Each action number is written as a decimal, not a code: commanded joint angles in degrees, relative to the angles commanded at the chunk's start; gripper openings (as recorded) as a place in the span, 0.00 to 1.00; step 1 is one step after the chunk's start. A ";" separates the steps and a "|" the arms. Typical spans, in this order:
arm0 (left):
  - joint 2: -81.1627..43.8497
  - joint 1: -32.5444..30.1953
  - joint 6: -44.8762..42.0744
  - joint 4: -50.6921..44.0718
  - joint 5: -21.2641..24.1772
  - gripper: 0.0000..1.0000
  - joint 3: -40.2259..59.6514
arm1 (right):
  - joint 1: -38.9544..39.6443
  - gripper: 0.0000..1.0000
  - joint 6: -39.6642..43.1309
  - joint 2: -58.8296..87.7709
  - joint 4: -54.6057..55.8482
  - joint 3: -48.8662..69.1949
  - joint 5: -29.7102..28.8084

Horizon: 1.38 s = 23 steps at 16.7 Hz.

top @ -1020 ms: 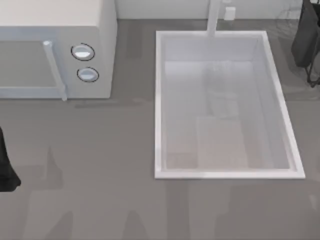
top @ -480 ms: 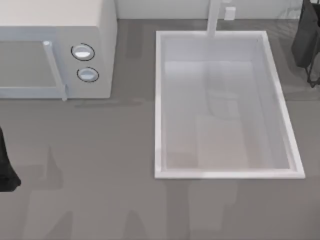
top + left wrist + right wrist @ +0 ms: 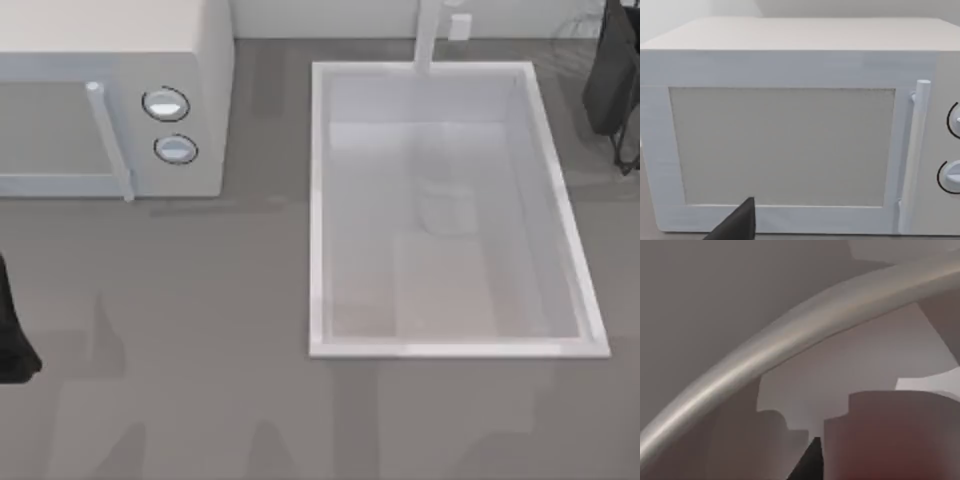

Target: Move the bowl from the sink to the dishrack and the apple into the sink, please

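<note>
The left arm (image 3: pixel 10 335) stood at the table's (image 3: pixel 220 320) left edge, well apart from the sink. In the left wrist view, a dark tip of the left gripper (image 3: pixel 737 225) lay low before the microwave (image 3: pixel 790 150), facing its door; the state of its jaws could not be told. In the top view the microwave (image 3: pixel 110 100) sat at the far left corner, its door handle (image 3: pixel 110 140) upright and two round knobs (image 3: pixel 165 104) at its right end.

The sink (image 3: pixel 318 200) occupied the centre-right of the table, with the faucet (image 3: pixel 428 35) at its far rim. Its floor showed white, with faint grey shading. The places of the bowl and the apple could not be told.

The dishrack (image 3: pixel 580 30) was at the far right corner, partly in view. It showed as a dark bulk at the top view's right edge; the right arm was out of that view. In the right wrist view, a dark tip of the right gripper (image 3: pixel 807 462) appeared beneath a curved pale band (image 3: pixel 790 340), with a reddish-brown patch (image 3: pixel 890 440) beside it; neither could be identified. The state of the right jaws could not be told.
</note>
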State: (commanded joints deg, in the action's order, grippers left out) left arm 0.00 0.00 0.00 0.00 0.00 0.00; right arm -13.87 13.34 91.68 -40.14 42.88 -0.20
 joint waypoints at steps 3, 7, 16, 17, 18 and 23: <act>0.00 0.00 0.00 0.00 0.00 1.00 0.00 | -0.03 1.00 -0.08 2.50 4.55 -2.99 0.18; 0.00 0.00 0.00 0.00 0.00 1.00 0.00 | -0.03 1.00 -0.08 2.69 4.85 -3.22 0.20; 0.00 0.00 0.00 0.00 0.00 1.00 0.00 | -0.03 0.32 -0.08 2.69 4.85 -3.22 0.20; 0.00 0.00 0.00 0.00 0.00 1.00 0.00 | -0.03 0.25 -0.08 2.69 4.85 -3.22 0.20; 0.00 0.00 0.00 0.00 0.00 1.00 0.00 | -0.03 0.17 -0.08 2.69 4.85 -3.22 0.20; 0.00 0.00 0.00 0.00 0.00 1.00 0.00 | -0.03 0.00 -0.08 2.69 4.85 -3.22 0.20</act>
State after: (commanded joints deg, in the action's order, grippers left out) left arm 0.00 0.00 0.00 0.00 0.00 0.00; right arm -13.90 13.26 94.37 -35.29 39.66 0.00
